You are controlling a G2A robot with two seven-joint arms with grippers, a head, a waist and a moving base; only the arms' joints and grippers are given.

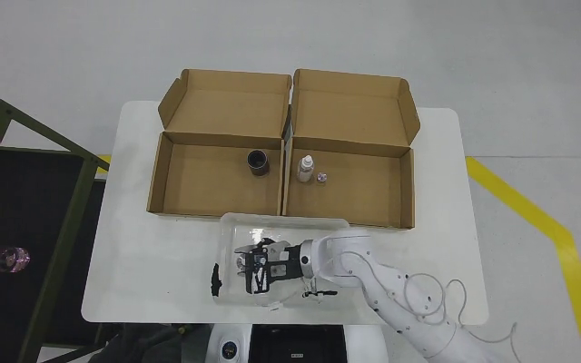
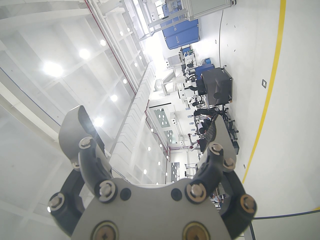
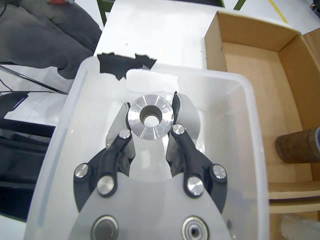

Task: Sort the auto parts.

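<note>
Right gripper raised over the clear bin, fingers closed on a metal ring

Grip sits only across the ring's smooth outer edge, so a quick lift may let it slip or tilt out; the bin's wall and the front wall of the left box stand between the ring and either box, and a low carry could knock it loose; that box holds a brown cylinder, the right box a white bottle; left gripper is turned upward, fingers open and empty.
</note>
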